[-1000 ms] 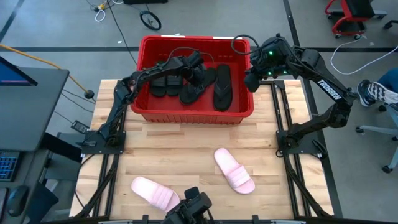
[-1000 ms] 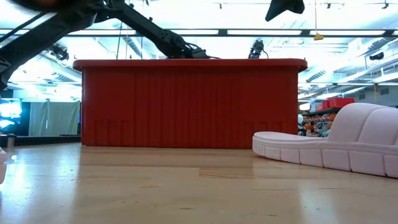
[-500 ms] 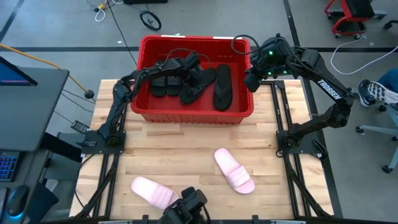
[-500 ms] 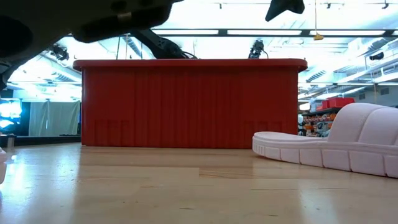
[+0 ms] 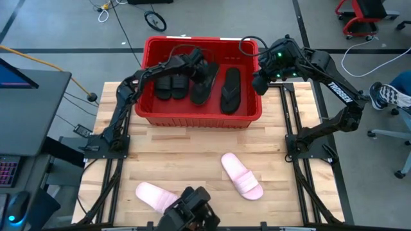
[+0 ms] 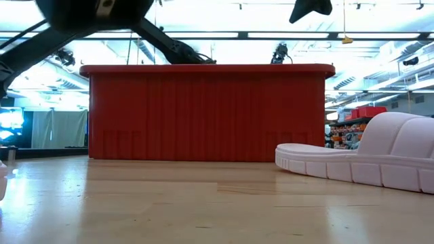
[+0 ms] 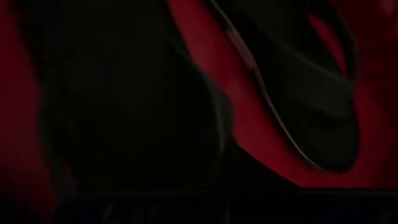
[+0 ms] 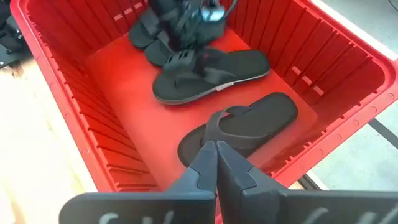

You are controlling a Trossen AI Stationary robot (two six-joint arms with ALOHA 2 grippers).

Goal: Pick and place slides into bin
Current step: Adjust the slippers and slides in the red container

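The red bin [image 5: 201, 114] [image 6: 203, 112] stands at the table's far middle. On its floor lie two black wide-strap slides [image 5: 172, 86] and two black flip-flops [image 5: 200, 86] [image 5: 230, 90] [image 8: 249, 127]. Two pale pink slides [image 5: 242, 174] [image 5: 157, 197] rest sole-down on the near table; one shows in the low view [image 6: 366, 156]. My left gripper [image 5: 205, 64] [image 8: 186, 22] is shut inside the bin near its far wall, on the left black flip-flop. My right gripper [image 5: 260, 83] [image 8: 216, 155] hangs shut over the bin's right rim.
A dark camera mount [image 5: 189, 215] sits at the table's near edge between the pink slides. A person's blue-white shoe [image 5: 383, 96] and a chair base show beyond the table's right side. Bare wood lies between the bin and the pink slides.
My left gripper has shut on the left flip-flop inside the bin and has turned it straighter. My right gripper has kept still.
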